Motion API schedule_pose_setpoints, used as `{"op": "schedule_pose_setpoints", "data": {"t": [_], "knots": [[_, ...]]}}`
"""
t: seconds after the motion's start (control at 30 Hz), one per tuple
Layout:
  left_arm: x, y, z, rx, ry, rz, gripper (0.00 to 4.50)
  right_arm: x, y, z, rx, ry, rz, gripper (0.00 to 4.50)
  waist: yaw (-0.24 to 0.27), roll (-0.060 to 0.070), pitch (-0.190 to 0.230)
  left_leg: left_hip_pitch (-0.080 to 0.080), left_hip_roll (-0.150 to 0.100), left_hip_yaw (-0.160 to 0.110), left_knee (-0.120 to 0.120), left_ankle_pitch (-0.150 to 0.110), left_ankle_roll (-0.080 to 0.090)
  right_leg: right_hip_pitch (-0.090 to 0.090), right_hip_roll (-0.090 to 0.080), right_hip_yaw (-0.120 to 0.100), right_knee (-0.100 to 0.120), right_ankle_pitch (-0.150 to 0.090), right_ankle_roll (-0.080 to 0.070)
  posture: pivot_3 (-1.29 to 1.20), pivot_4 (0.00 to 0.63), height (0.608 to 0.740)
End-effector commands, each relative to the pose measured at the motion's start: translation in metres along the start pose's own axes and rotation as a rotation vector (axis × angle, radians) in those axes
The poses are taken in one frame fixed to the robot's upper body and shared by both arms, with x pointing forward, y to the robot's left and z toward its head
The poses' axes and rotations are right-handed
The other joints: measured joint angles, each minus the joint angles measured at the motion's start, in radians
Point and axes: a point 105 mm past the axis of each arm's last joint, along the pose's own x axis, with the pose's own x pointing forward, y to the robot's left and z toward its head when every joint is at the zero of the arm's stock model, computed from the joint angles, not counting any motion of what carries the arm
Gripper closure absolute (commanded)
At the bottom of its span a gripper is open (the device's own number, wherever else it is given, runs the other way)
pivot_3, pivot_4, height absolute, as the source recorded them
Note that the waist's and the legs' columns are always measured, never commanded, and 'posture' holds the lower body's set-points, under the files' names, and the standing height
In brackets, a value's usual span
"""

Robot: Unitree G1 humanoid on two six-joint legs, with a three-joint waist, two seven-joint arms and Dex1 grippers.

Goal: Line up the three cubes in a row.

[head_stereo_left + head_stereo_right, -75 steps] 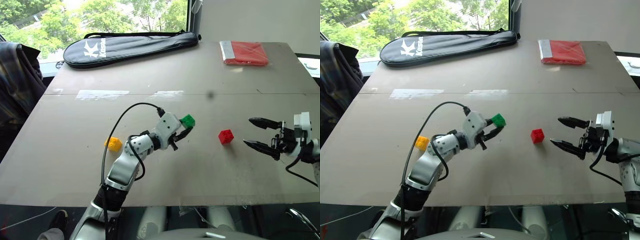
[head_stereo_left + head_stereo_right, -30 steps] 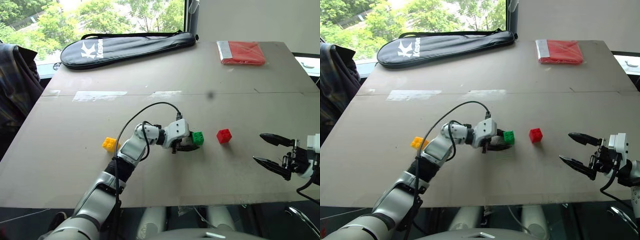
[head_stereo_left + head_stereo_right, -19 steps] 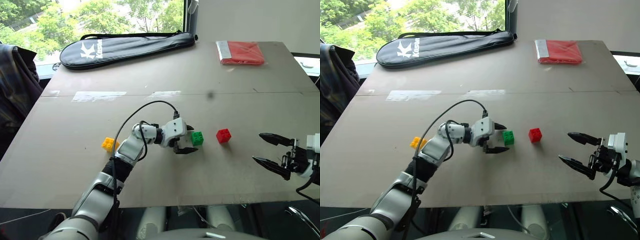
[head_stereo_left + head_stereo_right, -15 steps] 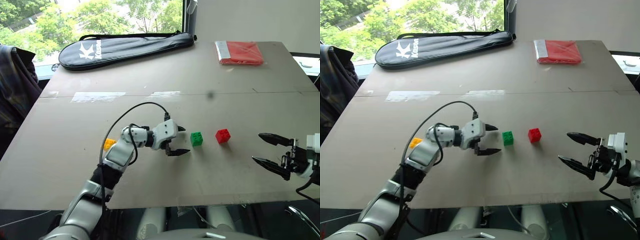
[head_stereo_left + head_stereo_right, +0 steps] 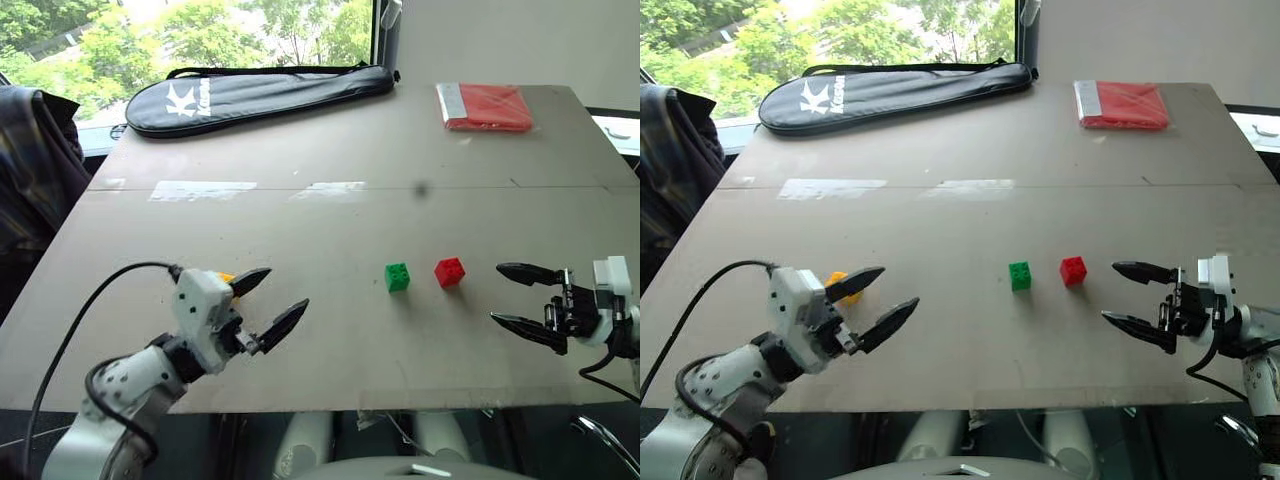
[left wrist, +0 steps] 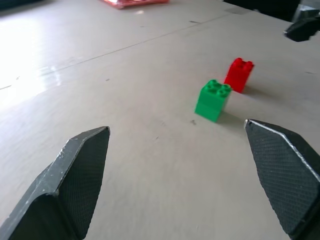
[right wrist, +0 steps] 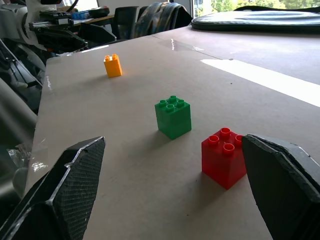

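Cubes green (image 5: 397, 277) and red (image 5: 449, 272) sit paired toward the table's (image 5: 330, 150) near right, already a row; the yellow-orange cube (image 5: 838, 287) waits near the left edge beside the left gripper (image 5: 268, 302), jaws spread empty. Right gripper (image 5: 522, 295) hovers spread beside red.

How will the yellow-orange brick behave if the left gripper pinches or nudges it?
The yellow-orange brick looks like hard moulded plastic, so probably rigid and light. It stands taller than wide on the table, so a high nudge may tip it; a low one should slide it. Flat sides should suit the open left gripper, though glossy plastic could slip.
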Motion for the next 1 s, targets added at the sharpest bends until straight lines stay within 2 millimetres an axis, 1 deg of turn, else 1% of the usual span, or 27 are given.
{"op": "schedule_pose_setpoints", "data": {"t": [0.03, 0.07, 0.13, 0.23, 0.27, 0.33, 0.5, 0.6, 0.8, 1.0], "knots": [[-0.015, 0.023, -0.005, 0.066, -0.005, 0.171, 0.07, 0.004, 0.001, 0.007, -0.018, -0.018, 0.040, 0.00, 0.005, 0.000, 0.000, 0.000, 0.000, 0.000, 0.001, 0.000, 0.000, 0.000, 0.002, 0.000, 0.000, 0.000, 0.000, 0.00, 0.150, 0.694], [-0.020, 0.036, -0.014, 0.064, 0.003, 0.242, 0.07, 0.006, 0.000, 0.007, -0.017, -0.018, 0.049, 0.00, 0.005, 0.000, 0.000, 0.000, 0.000, 0.000, 0.001, 0.000, 0.000, 0.000, 0.003, 0.000, 0.000, 0.000, 0.000, 0.00, 0.150, 0.694], [-0.025, 0.051, -0.027, 0.067, 0.010, 0.316, 0.07, 0.008, -0.002, 0.008, -0.019, -0.019, 0.060, 0.00, 0.004, -0.001, 0.000, 0.000, 0.000, 0.001, 0.001, 0.000, 0.000, 0.000, 0.004, 0.000, 0.000, -0.002, 0.003, 0.00, 0.150, 0.694], [-0.023, 0.059, -0.036, 0.079, 0.012, 0.339, 0.07, 0.009, -0.004, 0.009, -0.022, -0.019, 0.067, 0.00, 0.001, -0.001, 0.000, 0.000, 0.001, 0.000, 0.001, 0.000, 0.000, 0.000, 0.005, 0.000, 0.000, -0.002, 0.003, 0.00, 0.150, 0.694], [-0.021, 0.062, -0.038, 0.083, 0.014, 0.341, 0.07, 0.010, -0.003, 0.010, -0.022, -0.021, 0.073, 0.00, 0.001, -0.001, 0.000, 0.000, 0.001, 0.000, 0.001, 0.000, 0.000, 0.000, 0.005, 0.000, 0.000, 0.000, 0.000, 0.00, 0.150, 0.694], [-0.018, 0.067, -0.041, 0.079, 0.012, 0.353, 0.07, 0.012, -0.001, 0.012, -0.023, -0.027, 0.088, 0.00, 0.000, -0.001, 0.000, -0.001, 0.001, 0.000, 0.001, 0.000, 0.000, -0.001, 0.005, 0.000, 0.000, 0.000, -0.001, 0.00, 0.150, 0.694], [-0.018, 0.073, -0.048, 0.077, 0.013, 0.363, 0.07, 0.016, 0.009, 0.019, -0.024, -0.074, 0.128, 0.00, -0.004, -0.001, 0.000, -0.001, 0.001, 0.001, 0.001, 0.000, 0.000, -0.001, 0.004, 0.000, 0.000, 0.000, 0.000, 0.00, 0.150, 0.694], [-0.017, 0.074, -0.053, 0.075, 0.029, 0.354, 0.07, 0.018, 0.015, 0.023, -0.029, -0.116, 0.155, 0.00, -0.003, -0.001, 0.000, -0.001, 0.001, 0.000, 0.001, 0.000, 0.000, -0.001, 0.004, 0.000, 0.000, 0.000, 0.000, 0.00, 0.150, 0.694], [-0.016, 0.077, -0.067, 0.068, 0.063, 0.351, 0.07, 0.024, 0.018, 0.030, -0.046, -0.161, 0.165, 0.00, -0.003, -0.001, 0.000, -0.001, 0.001, 0.000, 0.001, 0.000, 0.000, -0.001, 0.004, 0.000, 0.000, 0.000, 0.000, 0.00, 0.150, 0.694], [-0.007, 0.077, -0.068, 0.060, 0.062, 0.324, 0.07, 0.028, 0.019, 0.032, -0.070, -0.157, 0.184, 0.00, -0.003, -0.001, 0.000, -0.001, 0.001, 0.000, 0.001, 0.000, 0.000, -0.002, 0.004, 0.000, 0.000, 0.000, 0.000, 0.00, 0.150, 0.694]]}}
